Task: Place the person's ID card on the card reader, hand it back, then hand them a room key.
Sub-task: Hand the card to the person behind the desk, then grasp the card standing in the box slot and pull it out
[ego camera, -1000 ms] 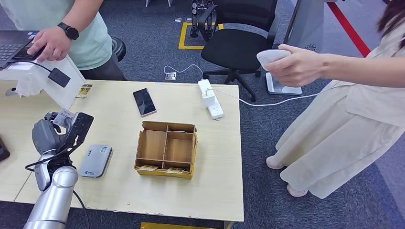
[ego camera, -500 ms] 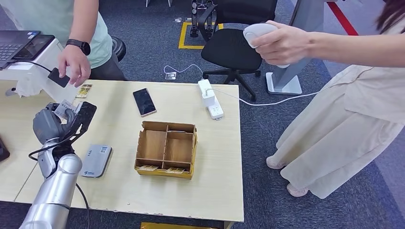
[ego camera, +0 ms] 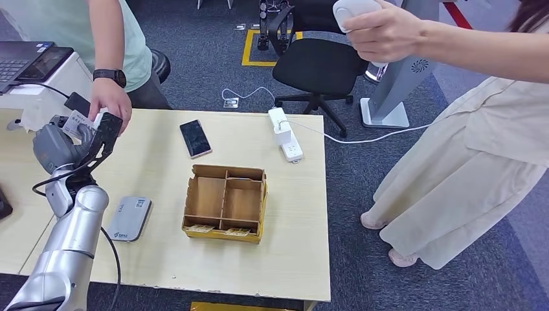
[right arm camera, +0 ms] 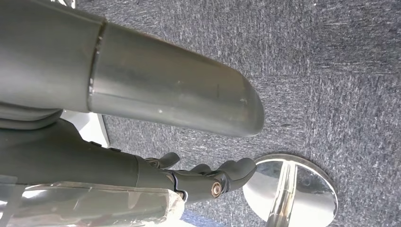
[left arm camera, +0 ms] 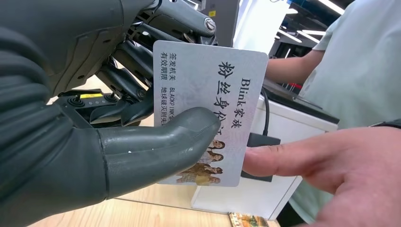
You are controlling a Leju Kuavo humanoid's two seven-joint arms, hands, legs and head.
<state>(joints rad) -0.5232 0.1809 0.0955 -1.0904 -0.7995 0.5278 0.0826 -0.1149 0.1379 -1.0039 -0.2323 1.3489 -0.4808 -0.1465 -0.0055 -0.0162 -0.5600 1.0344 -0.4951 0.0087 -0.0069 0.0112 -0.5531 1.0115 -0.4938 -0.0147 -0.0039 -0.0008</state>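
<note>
My left hand (ego camera: 68, 146) is raised over the table's far left corner and pinches the ID card (ego camera: 76, 123) between thumb and fingers. In the left wrist view the white printed card (left arm camera: 222, 94) stands upright under my thumb (left arm camera: 156, 146), and a person's finger (left arm camera: 293, 158) touches its free edge. That person's hand (ego camera: 110, 103), with a black watch at the wrist, reaches down to the card. The grey card reader (ego camera: 129, 218) lies flat on the table below my hand. A cardboard divided box (ego camera: 194, 194) holds key cards (ego camera: 220, 229) in its front slots. My right hand (right arm camera: 208, 179) hangs over carpet, holding nothing.
A phone (ego camera: 195, 138) and a white power strip (ego camera: 285, 134) lie at the table's back. A white stand (ego camera: 39, 97) with a laptop sits at far left. A second person at the right holds up a white device (ego camera: 353, 10). An office chair (ego camera: 317, 65) stands behind the table.
My left hand has lifted the card up and back toward the person. Their hand came down from the laptop to the card. The person at the right raised the white device.
</note>
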